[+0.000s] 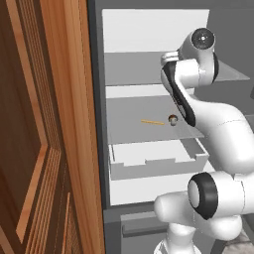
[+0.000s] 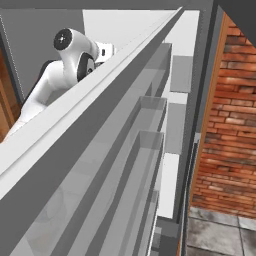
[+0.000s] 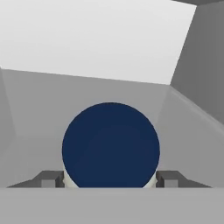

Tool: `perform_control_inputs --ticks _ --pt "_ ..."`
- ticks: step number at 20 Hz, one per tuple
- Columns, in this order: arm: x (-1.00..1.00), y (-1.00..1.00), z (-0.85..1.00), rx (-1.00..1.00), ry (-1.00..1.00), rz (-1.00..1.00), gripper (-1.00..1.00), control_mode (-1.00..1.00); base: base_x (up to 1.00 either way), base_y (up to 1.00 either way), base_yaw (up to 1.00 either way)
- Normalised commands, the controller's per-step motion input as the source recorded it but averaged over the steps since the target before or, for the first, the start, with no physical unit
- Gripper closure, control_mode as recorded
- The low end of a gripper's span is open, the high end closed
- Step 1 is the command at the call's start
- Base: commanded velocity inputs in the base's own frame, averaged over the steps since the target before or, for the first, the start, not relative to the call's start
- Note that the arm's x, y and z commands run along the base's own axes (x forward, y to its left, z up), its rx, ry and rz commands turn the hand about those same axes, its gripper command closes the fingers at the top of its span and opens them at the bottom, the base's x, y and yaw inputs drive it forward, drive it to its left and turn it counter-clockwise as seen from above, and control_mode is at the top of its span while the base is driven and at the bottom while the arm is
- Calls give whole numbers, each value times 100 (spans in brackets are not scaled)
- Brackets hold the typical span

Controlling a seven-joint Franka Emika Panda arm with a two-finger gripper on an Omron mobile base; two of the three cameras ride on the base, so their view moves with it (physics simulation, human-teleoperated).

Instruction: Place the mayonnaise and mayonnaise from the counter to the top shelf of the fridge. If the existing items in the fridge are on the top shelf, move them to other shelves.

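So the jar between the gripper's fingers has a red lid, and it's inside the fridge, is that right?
Not quite: the lid is dark blue, not red, as the hand view shows. The rest holds: the jar sits between the gripper fingers, inside the fridge over a grey shelf.

Kitchen: open fridge (image 1: pixel 149 149), wooden cabinets (image 1: pixel 44 149)

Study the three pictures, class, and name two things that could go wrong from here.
1. The pincer grips the mayonnaise just below its lid; a slip would drop it onto the top shelf.
2. The small tan object and yellow sliver sit on the shelf below; a falling jar might hit them.
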Motion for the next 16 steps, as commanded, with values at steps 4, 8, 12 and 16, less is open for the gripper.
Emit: perform_control_inputs --ticks 4,8,12,16 --pt "28 -11 -17 0 12 5 100 -100 0 0 0" --pt "30 -8 -10 0 6 5 100 -100 0 0 0" --pt "16 -1 -16 0 0 5 100 -100 0 0 0" --pt "16 0 -18 -2 0 3 -100 -100 0 0 0"
